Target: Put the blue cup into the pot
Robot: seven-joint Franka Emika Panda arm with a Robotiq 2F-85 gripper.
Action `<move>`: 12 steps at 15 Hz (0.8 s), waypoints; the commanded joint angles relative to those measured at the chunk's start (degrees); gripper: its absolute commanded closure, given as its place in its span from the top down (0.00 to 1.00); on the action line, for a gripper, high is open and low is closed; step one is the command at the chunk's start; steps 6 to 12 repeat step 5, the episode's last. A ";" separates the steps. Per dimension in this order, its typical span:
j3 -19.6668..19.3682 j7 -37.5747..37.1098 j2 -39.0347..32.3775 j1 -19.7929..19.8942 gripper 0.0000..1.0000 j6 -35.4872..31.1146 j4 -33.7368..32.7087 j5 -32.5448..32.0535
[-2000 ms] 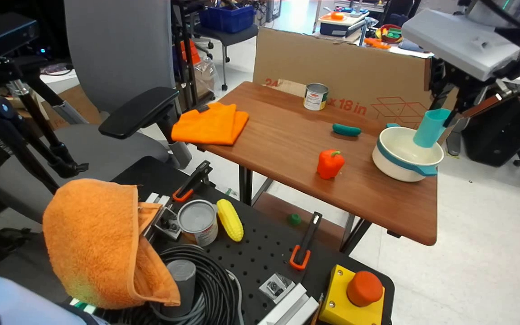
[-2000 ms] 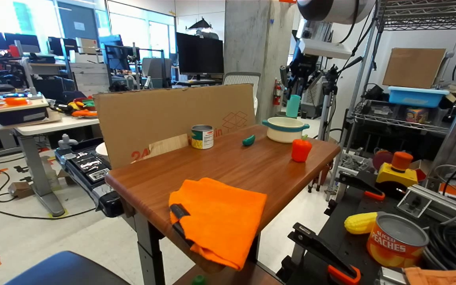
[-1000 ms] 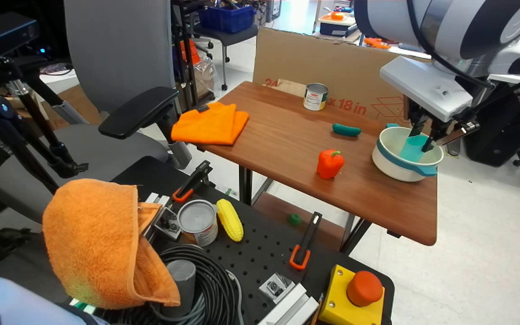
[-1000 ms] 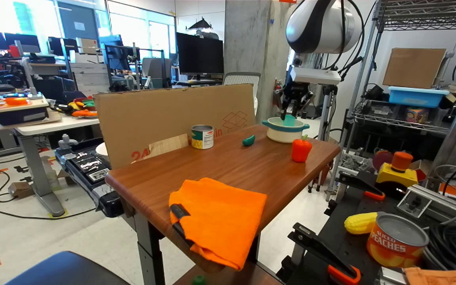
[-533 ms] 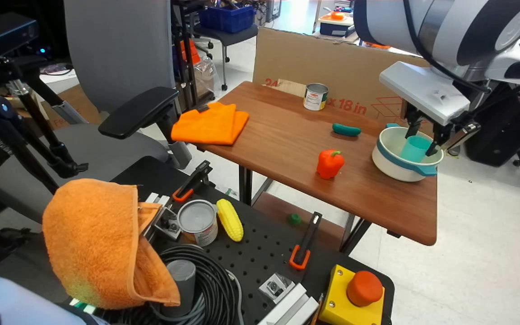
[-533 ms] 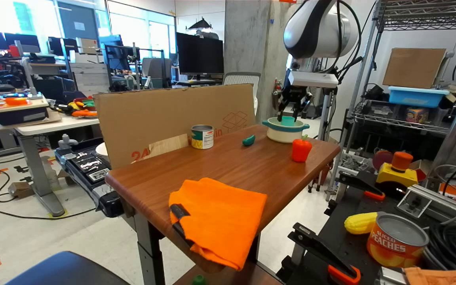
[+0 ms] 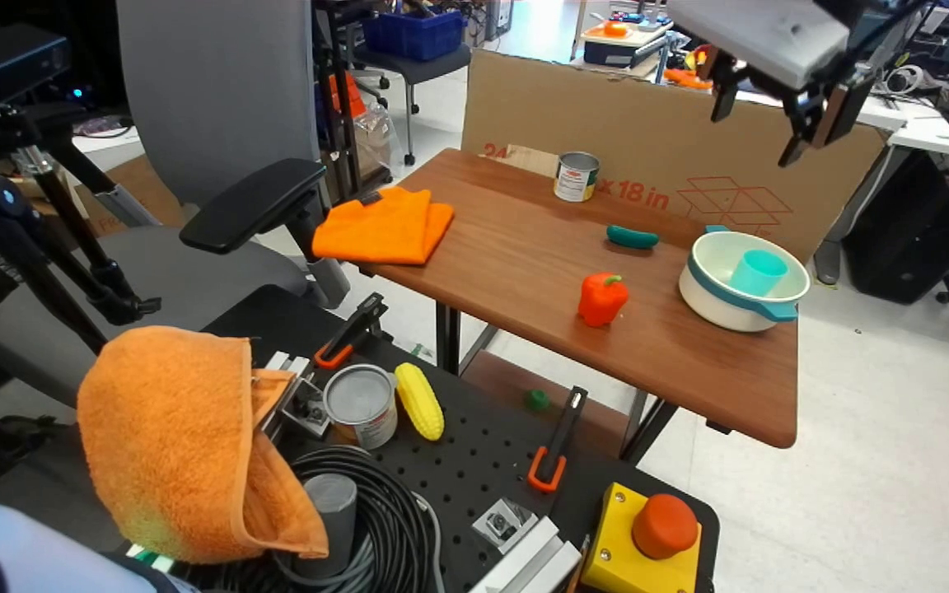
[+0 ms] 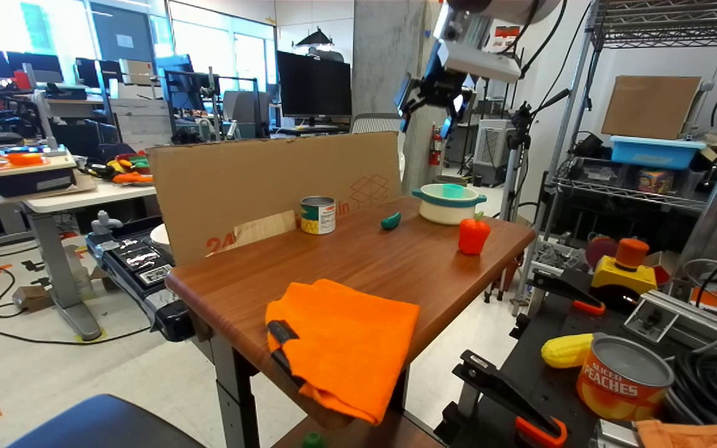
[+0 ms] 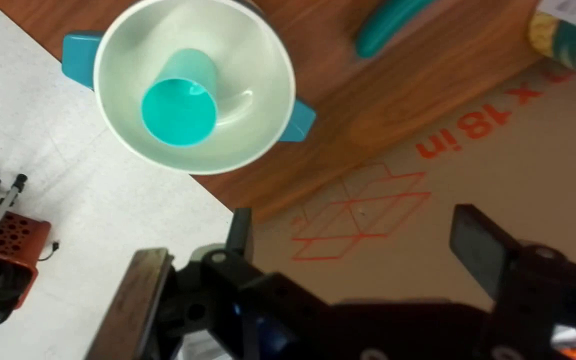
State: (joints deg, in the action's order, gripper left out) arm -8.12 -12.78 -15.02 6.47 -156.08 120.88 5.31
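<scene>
Teal plastic cup (image 9: pixel 179 112), mouth up inside the cream-white pot (image 9: pixel 263 87), presumably for the task. Nothing in the wide-spread gripper (image 9: pixel 353 225), higher than the pot, likely for clearance. No sight of the cup's lower part past the pot's near wall (image 8: pixel 445 214) in an exterior view; hard to judge any lean.

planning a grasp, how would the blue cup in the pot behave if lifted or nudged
The blue cup is probably light for its size, looking hollow and thin-rimmed. It's likely fairly stiff, as its mouth is evenly round. If tipped, it could roll, being round and handleless, though the pot would probably contain it.
</scene>
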 commanded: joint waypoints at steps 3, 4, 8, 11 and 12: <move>0.01 -1.86 7.99 -1.01 1.00 3.48 3.03 -0.80; 0.03 -2.01 9.35 -1.00 1.00 3.90 3.91 -0.85; -0.02 -2.03 9.85 -0.96 1.00 3.91 4.47 -0.87; -0.02 -2.03 9.85 -0.96 1.00 3.91 4.47 -0.87; -0.02 -2.03 9.85 -0.96 1.00 3.91 4.47 -0.87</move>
